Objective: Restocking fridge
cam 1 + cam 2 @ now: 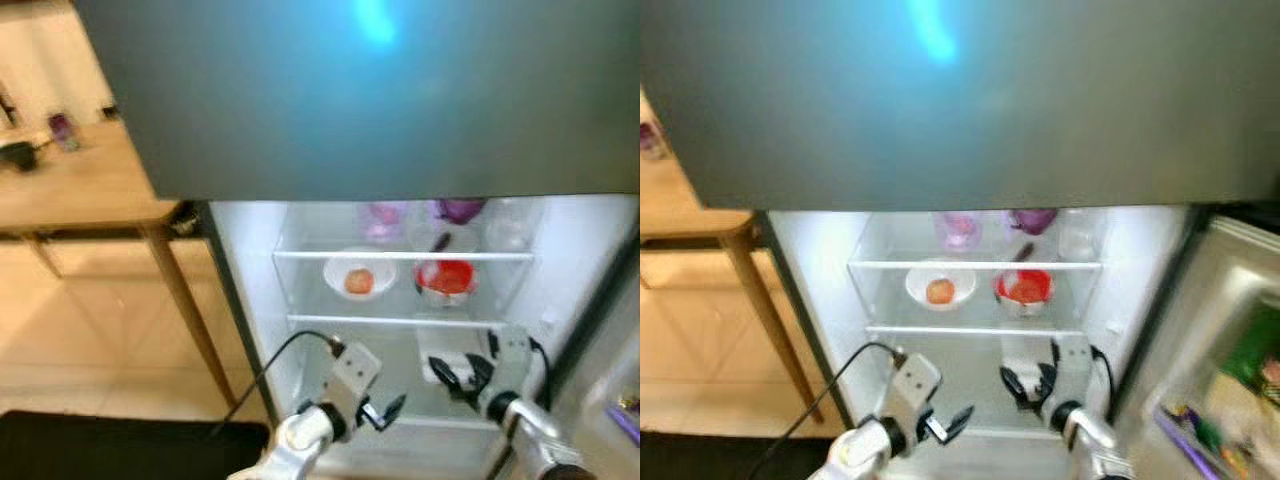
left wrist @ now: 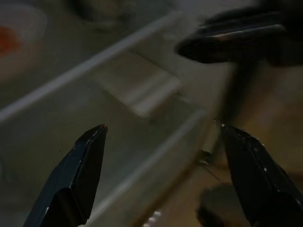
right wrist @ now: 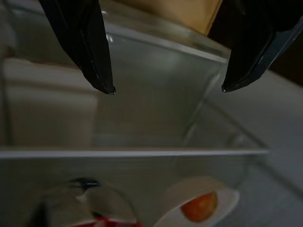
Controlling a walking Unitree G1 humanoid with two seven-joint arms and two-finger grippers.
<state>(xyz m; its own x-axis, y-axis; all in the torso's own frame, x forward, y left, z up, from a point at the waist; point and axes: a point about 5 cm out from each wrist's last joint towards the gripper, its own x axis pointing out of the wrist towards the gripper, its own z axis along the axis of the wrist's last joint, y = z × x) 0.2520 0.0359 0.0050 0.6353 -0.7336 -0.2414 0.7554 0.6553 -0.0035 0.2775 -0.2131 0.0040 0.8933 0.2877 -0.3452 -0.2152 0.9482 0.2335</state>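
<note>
The fridge's lower compartment stands open and lit. A white bowl holding an orange fruit (image 1: 359,279) and a red bowl (image 1: 446,277) sit on the middle glass shelf (image 1: 400,321). Pink and purple containers (image 1: 384,220) stand on the shelf above. A flat white box (image 1: 445,352) lies on the lower shelf. My right gripper (image 1: 463,376) hangs open just in front of that box, nothing between its fingers. My left gripper (image 1: 386,411) is open too, lower and to the left of the box. In the wrist views, both grippers (image 2: 162,126) (image 3: 168,90) show a wide empty gap.
A wooden table (image 1: 70,190) stands left of the fridge, its leg (image 1: 190,310) close to the fridge wall. The grey upper door (image 1: 380,90) looms above. The open fridge door (image 1: 1230,380) with stocked racks is on the right. A black mat (image 1: 100,445) lies on the floor.
</note>
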